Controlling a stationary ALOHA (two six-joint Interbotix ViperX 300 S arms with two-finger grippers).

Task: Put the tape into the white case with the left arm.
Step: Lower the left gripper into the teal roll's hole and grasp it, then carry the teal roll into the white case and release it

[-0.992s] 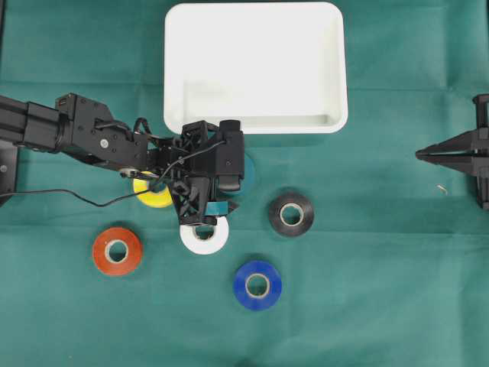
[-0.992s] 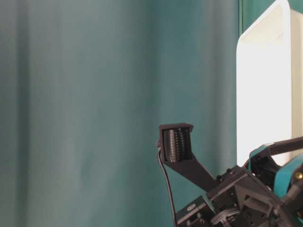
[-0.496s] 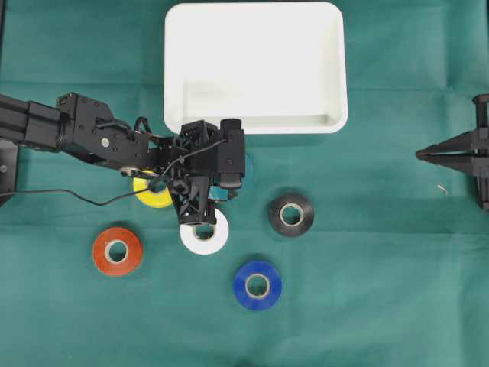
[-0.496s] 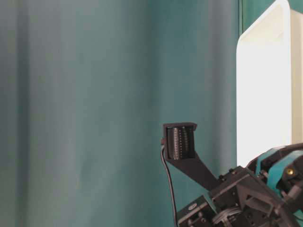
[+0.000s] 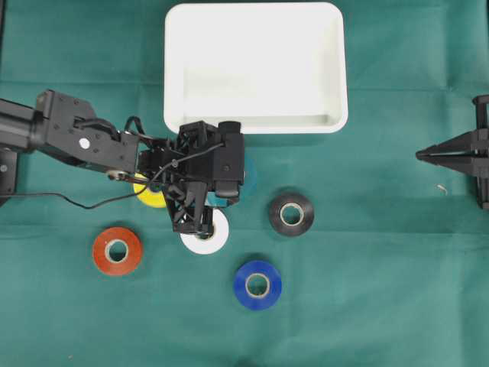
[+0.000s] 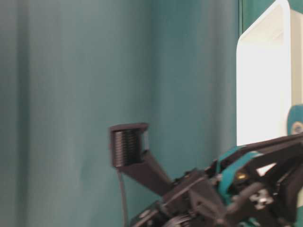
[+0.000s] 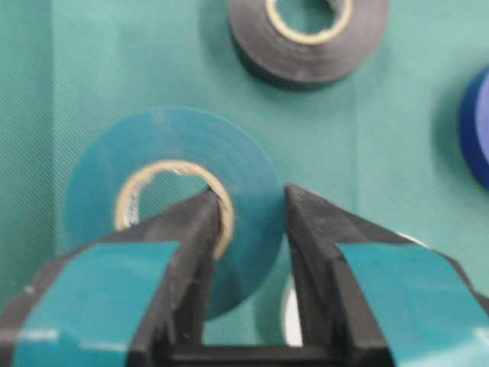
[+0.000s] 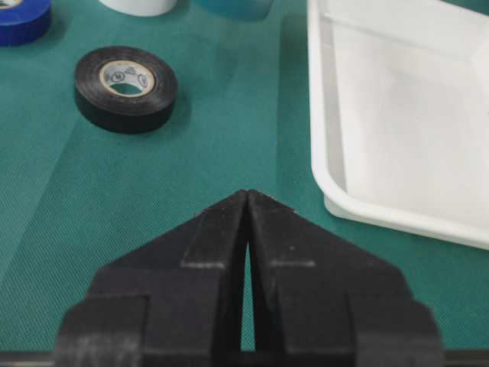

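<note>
Left claw: you have it clamped on the teal tape roll, one finger inside the cardboard core and the other against the outer face, so the wall of the roll is pinched between them.

Tape position: in the wrist view the teal roll appears lifted, with a white roll partly visible under it; from overhead it is mostly hidden beneath the claw housing, with only a teal sliver showing beside the wrist.

Key relation: the white case lies just beyond your claw toward the top of the overhead view, its near rim close to the wrist. Its long side runs left to right across that view, so you meet a broad edge, not a corner.

Nearer arm: the left one by a wide margin; the right claw is closed, holds nothing and sits well apart at the right edge of the desk.

Tape look: a flat ring, matte teal outside, pale cardboard core with faint print, no loose tail that you can see.

Judgement: your coming move probably needs enough height to carry the roll over the raised rim.
</note>
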